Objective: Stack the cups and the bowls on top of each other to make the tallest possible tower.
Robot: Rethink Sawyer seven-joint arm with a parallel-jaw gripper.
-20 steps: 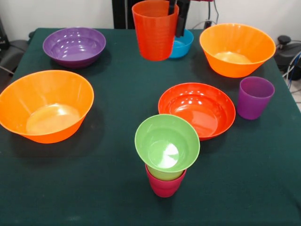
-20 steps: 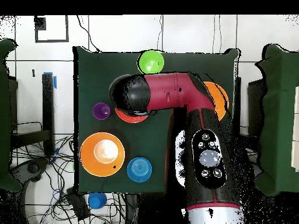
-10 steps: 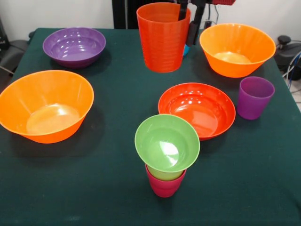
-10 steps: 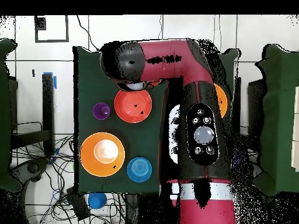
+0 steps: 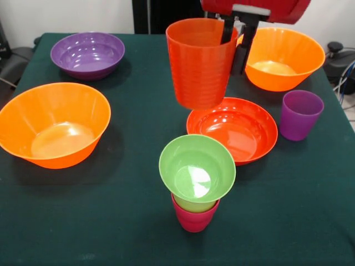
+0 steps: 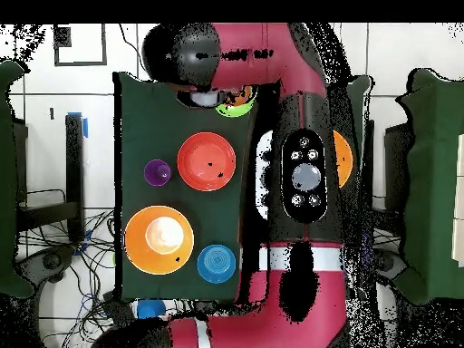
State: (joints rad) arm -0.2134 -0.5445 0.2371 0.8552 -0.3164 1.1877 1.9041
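A dark green cloth covers the worktop (image 5: pixel 111 221), with a pale wall and trailing cables behind it. The pincer (image 5: pixel 236 41) hangs from the red arm over the near side, pinching the rim of the orange-red cup (image 5: pixel 201 62), one finger inside the wall and one outside; the cup hangs upright in the air, clear of the cloth, high up near the lime green bowl. At the near side stands the tower (image 5: pixel 196 185): a crimson cup (image 5: pixel 194 219) at the bottom, a lime green cup (image 5: pixel 195 206) nested in it, and the small lime green bowl (image 5: pixel 197 168) sitting tilted on top. The step in hand appears to be carrying the held cup over to that stack. To do it well, the cup should travel high enough to pass the bowl's rim, stop centred over the bowl's hollow, and come down slowly and level; since the bowl leans toward the camera, an off-centre touch would likely tip it off. Release only once the cup's base rests firmly. The purple cup (image 5: pixel 300 114) waits to one side, just beside the red-orange bowl.
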